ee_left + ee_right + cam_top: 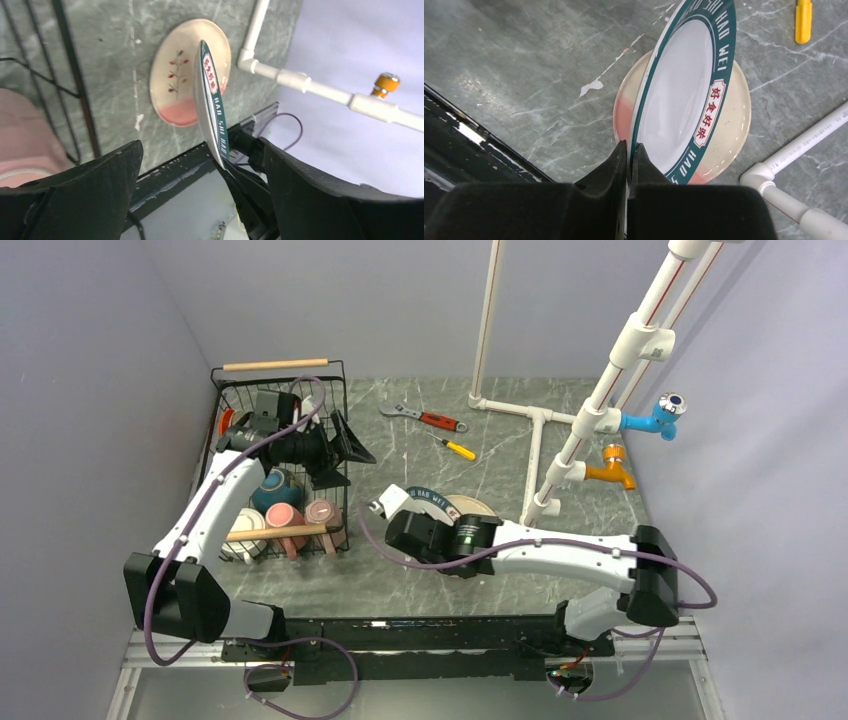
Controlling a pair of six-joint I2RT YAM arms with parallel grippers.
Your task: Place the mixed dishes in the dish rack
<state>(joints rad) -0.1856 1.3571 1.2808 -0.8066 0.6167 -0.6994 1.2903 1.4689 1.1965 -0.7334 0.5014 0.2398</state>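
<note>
My right gripper (629, 150) is pinched shut on the rim of the lettered-rim plate (679, 95), holding it steeply tilted on edge, near the middle of the table (400, 400). A cream-and-pink plate (734, 125) lies flat on the table just beneath it; I cannot tell whether the two touch. My left gripper (345, 455) hangs over the 3 o'clock side of the dish rack (345, 390), its fingers spread wide with nothing between them. The rack sits toward 9 o'clock on the table. Inside it, a dark teal bowl (275, 490) rests near the middle, and at the 6 o'clock end a white mug (245, 528), a pink mug (285, 518) and a second pink mug (322, 512) stand side by side. My left arm hides much of the rack's 12 o'clock half.
</note>
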